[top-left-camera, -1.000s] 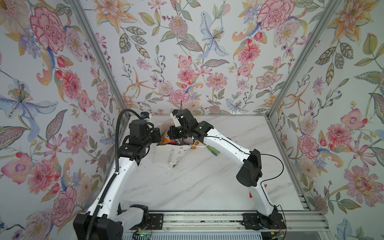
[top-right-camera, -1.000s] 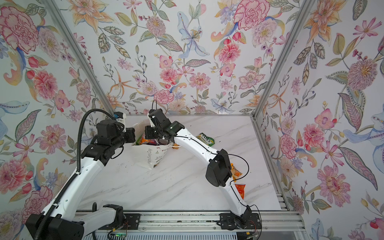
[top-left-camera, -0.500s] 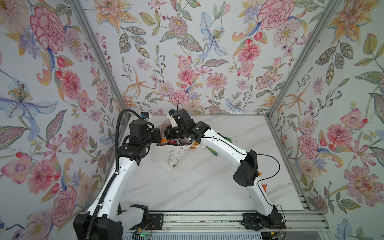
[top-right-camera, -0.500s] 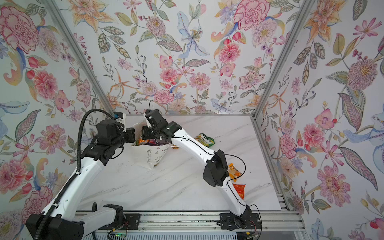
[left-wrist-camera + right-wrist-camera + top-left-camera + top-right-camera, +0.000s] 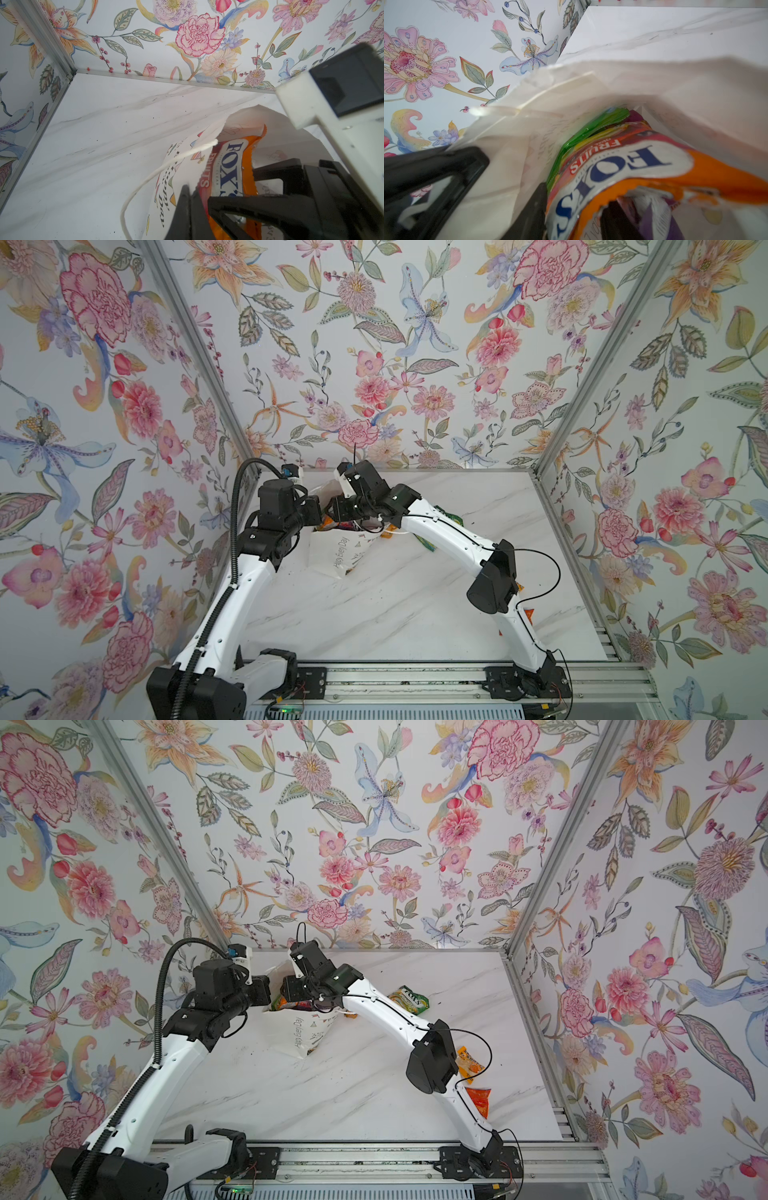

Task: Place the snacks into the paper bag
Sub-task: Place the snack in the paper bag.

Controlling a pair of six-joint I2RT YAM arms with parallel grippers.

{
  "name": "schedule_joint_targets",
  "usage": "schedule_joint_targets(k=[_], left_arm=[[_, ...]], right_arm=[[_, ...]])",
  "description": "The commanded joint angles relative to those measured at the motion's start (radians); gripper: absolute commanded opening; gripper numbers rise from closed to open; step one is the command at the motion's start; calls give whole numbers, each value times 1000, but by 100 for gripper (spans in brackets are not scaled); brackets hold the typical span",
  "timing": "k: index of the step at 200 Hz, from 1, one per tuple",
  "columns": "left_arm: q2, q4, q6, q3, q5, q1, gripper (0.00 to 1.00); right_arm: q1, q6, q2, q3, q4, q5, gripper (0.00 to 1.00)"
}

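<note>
Marble table (image 5: 395, 614): left hand (image 5: 190, 192) clamps the paper bag (image 5: 332, 551); right hand (image 5: 293, 996) unclear

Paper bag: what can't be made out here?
- Packet count in the paper bag: right arm covers its mouth in both top views.
- Whether the right gripper holds the orange packet: right wrist view blurred, packet covers one jaw.
- Orange sachet in a top view: arm overlaps it.

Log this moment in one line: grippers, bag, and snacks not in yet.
left gripper: shut on paper bag rim | right gripper: open at bag mouth, orange FOX'S packet between its jaws | outside: green FOX'S packet, two orange sachets
</note>
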Motion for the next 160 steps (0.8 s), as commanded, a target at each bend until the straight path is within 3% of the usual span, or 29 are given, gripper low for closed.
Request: schedule_joint_targets(k=[1, 112, 160], left_arm=[[-25, 52, 8, -12, 3, 10, 0], [-26, 58, 4, -16, -17, 10, 0], [-22, 53, 4, -5, -15, 10, 0]], right_arm=[[9, -28, -103, -19, -37, 58, 48], [6, -95, -271, -122, -63, 110, 55], [-1, -84, -291, -108, -63, 27, 59]])
